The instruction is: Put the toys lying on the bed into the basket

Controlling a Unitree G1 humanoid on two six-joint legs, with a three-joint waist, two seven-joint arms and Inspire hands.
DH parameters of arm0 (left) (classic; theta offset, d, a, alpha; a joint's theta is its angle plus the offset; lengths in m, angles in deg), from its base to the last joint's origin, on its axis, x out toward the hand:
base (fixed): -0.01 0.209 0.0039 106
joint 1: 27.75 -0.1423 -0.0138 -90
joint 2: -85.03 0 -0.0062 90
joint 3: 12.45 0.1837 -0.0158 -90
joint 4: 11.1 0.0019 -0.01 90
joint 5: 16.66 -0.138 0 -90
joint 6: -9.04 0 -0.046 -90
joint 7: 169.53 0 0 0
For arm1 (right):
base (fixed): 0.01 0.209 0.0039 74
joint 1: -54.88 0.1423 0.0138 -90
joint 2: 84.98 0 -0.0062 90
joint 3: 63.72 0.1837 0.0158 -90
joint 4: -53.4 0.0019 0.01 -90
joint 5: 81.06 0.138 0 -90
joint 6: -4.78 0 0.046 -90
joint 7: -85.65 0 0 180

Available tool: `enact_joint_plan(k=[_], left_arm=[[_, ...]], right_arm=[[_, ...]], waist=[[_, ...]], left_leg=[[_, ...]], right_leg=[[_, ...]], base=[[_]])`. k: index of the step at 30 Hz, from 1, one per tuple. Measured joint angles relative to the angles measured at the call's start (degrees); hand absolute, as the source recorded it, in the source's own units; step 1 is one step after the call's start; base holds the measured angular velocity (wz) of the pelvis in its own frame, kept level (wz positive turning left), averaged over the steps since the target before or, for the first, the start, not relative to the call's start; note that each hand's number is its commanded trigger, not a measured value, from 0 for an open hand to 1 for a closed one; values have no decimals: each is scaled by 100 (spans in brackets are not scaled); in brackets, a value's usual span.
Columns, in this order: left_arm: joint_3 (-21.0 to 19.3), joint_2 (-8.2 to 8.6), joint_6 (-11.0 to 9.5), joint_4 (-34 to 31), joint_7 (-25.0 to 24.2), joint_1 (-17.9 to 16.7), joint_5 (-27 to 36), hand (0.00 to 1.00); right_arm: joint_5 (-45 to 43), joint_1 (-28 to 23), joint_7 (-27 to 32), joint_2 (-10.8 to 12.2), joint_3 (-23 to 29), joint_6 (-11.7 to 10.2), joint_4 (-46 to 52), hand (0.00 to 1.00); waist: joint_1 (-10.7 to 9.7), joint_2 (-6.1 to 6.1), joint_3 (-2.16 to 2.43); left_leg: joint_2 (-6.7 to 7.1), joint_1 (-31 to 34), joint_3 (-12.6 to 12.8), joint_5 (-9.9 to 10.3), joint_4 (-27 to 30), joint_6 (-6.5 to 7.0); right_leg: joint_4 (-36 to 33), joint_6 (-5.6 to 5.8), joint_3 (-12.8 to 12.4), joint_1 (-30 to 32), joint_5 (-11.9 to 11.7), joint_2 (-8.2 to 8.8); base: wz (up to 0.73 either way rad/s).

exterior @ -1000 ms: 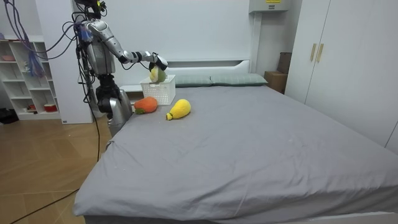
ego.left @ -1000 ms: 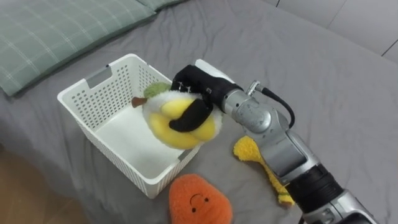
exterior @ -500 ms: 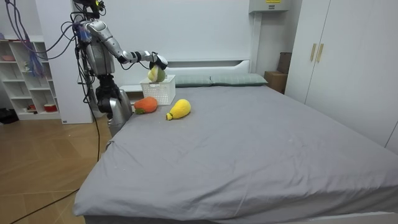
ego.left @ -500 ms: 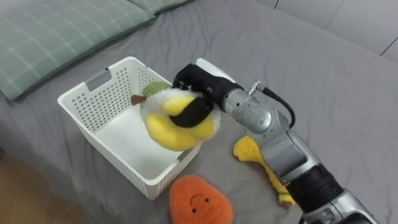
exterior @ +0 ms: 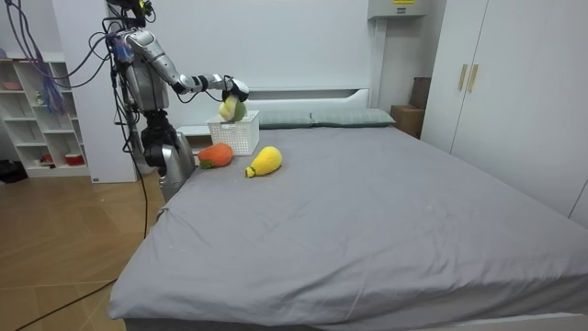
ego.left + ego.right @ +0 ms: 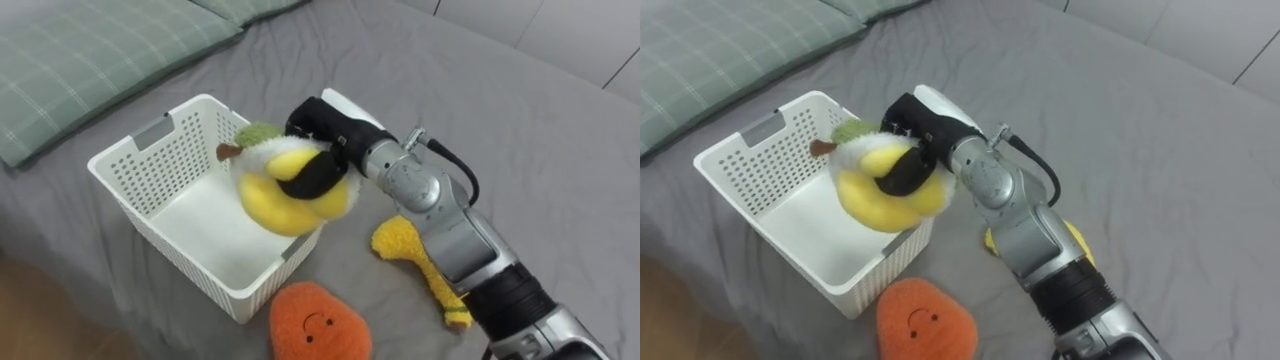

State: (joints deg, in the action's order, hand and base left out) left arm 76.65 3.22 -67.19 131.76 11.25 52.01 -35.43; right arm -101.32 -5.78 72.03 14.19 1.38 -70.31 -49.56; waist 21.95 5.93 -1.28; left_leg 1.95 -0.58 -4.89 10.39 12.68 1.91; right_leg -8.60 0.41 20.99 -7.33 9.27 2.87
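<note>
Our right hand [image 6: 326, 138] curls round yellow plush [image 6: 283, 197] over empty basket [image 6: 141, 134]; we judge orange toy [image 6: 318, 322], long yellow toy [image 6: 408, 246] left.

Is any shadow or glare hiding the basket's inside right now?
Left eye view: no glare; the basket is evenly lit, with only soft shade under the toy held in the right hand. Room view: even light across the bed.

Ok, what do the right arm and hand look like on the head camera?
The right hand has black fingers and a white shell over its back. Behind it the arm is rounded silver-grey metal segments, with a black collar lower down and a thin black cable looping beside the wrist.
</note>
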Motion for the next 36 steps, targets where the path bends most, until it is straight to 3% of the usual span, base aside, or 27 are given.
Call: enact_joint_plan(k=[12, 20, 36], left_arm=[[1, 50, 10, 0, 0, -135, -80, 0], [1, 49, 99, -49, 1, -159, -102, 0], [3, 53, 96, -66, 22, -156, -94, 0]], right_arm=[[9, 0, 50, 2, 130, 0, 0, 0], [11, -1, 131, 1, 147, 0, 0, 0], [222, -127, 306, -64, 146, -4, -15, 0]], waist=[[-106, -8, -2], [-125, 15, 43], [-154, 7, 37]], left_leg=[[76, 2, -145, -41, 1, -10], [82, -1, -164, -72, 2, -11], [80, -18, -153, -75, 2, -14]], right_leg=[[1, 11, -40, -51, 7, 12], [-1, 19, -39, -62, 12, 14], [-1, 18, -49, -77, 12, 14]], base=[[7], [1], [0]])
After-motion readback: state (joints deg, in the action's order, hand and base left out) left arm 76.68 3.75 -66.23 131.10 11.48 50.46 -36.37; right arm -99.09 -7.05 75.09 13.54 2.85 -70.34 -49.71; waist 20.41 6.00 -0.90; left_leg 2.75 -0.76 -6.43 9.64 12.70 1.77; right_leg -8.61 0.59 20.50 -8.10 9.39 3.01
